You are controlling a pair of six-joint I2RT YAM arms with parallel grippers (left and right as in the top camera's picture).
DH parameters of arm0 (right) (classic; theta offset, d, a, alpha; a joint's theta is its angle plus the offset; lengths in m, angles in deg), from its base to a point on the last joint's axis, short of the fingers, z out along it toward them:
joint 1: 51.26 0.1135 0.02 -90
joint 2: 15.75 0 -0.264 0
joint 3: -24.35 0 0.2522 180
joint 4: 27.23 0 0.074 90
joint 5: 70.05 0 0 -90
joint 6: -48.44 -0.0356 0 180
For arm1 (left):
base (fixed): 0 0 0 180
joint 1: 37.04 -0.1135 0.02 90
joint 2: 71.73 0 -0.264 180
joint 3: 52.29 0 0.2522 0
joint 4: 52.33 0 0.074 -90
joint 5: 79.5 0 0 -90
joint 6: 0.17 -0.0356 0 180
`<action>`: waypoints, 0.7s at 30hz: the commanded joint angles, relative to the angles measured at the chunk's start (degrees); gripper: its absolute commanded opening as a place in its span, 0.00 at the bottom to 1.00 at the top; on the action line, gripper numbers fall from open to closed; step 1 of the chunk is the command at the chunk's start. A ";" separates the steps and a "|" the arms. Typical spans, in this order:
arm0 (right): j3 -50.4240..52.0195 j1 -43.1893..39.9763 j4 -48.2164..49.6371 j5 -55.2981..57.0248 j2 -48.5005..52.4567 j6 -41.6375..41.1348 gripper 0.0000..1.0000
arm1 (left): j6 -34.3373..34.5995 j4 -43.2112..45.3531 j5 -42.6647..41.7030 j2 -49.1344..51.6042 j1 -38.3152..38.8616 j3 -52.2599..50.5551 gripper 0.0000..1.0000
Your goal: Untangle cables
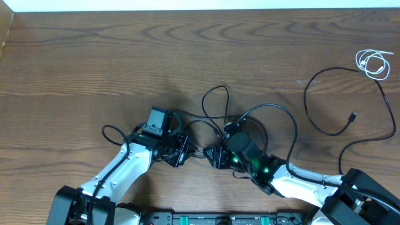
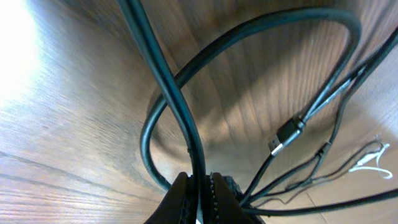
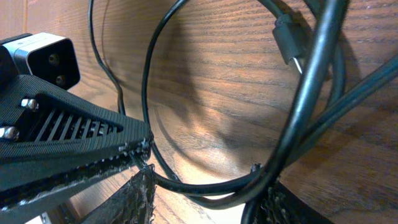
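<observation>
- Gripping one strand of the black cable point(image 2: 168, 87), the left pincer point(image 2: 198, 188) is clenched tight on it, just above the wooden counter point(image 1: 94, 69)
- Right pincer point(image 3: 202, 202) is released, its pads standing apart, with a loop of black cable running between them
- Both pincers sit close together at the front middle of the counter, the black tangle looping around them
- More black cable, ending in a small plug point(image 1: 353, 116), curves across the right side
- White cable point(image 1: 373, 63) lies coiled near the far right corner, well apart from the tangle
</observation>
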 commanded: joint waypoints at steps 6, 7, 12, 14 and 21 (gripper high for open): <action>0.22 -0.09 0.09 -0.28 0.15 0.42 0.43 | 0.96 -0.42 -3.63 0.04 5.05 -0.07 0.08; 0.22 -0.09 0.09 -0.28 0.15 0.42 0.40 | 0.96 -0.42 -3.63 0.04 5.70 -0.07 0.07; 0.22 -0.09 0.09 -0.28 0.15 0.42 0.35 | -2.58 -0.42 -3.58 0.04 8.26 -0.07 0.08; 0.22 -0.09 0.09 -0.28 0.15 0.42 0.34 | -5.22 -0.48 -3.58 0.04 8.24 -0.07 0.08; 0.22 -0.09 0.09 -0.28 0.15 0.42 0.21 | -12.44 -0.63 -2.69 0.04 8.24 -0.07 0.08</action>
